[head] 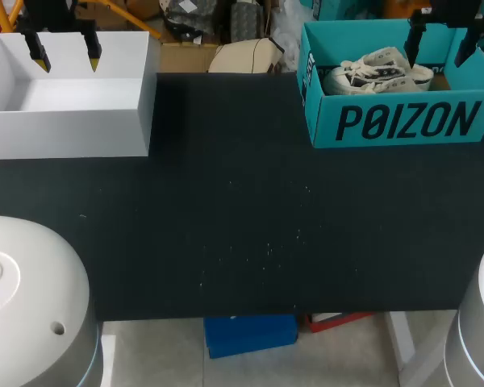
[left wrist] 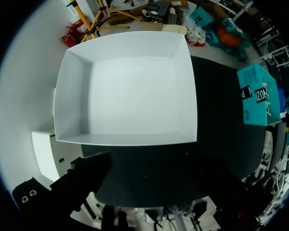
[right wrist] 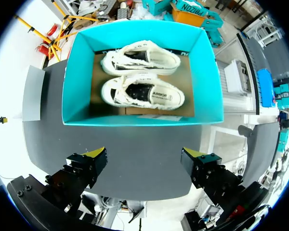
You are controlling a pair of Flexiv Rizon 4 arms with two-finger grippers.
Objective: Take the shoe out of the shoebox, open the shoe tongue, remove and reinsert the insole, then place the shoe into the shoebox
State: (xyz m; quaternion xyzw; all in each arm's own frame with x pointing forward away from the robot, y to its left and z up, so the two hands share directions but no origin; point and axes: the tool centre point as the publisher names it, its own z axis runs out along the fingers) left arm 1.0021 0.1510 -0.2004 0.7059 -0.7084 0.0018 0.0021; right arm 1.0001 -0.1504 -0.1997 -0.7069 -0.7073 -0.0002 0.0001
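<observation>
At left, an open white rectangular box (head: pixel 73 133) stands at the far left corner of the black matte surface (head: pixel 242 210). The left arm's fingers (head: pixel 38 50) are held above it, spread wide and holding nothing. At right, a lidless teal cardboard shoebox (head: pixel 395 121) stands at the far right corner and holds a pair of white canvas low-top shoes (right wrist: pixel 142 91) lying side by side, soles down. The right arm's fingers (right wrist: pixel 94 161) hang above this shoebox, likewise spread wide, clear of the shoes and gripping nothing.
</observation>
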